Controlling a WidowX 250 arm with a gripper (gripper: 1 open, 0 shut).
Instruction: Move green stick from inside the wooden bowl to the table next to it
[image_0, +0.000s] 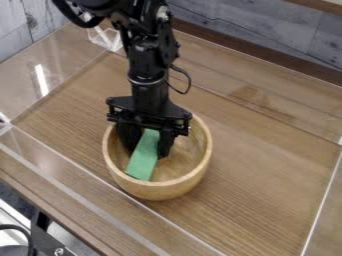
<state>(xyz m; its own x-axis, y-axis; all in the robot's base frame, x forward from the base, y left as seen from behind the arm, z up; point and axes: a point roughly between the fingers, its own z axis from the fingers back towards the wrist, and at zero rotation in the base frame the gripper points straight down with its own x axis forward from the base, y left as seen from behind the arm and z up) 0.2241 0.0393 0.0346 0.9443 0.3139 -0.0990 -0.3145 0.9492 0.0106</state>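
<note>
The green stick leans inside the wooden bowl, with its lower end near the bowl's front left wall and its upper end up between my fingers. My gripper points straight down into the bowl. Its two black fingers are drawn in against the sides of the stick's upper end, shut on it. The bowl rests on the brown table, a little left of the middle. The stick's top is partly hidden behind the gripper.
Low clear acrylic walls edge the table on the near, left and right sides. Bare tabletop lies to the right of the bowl and behind it. The black arm rises from the bowl toward the top left.
</note>
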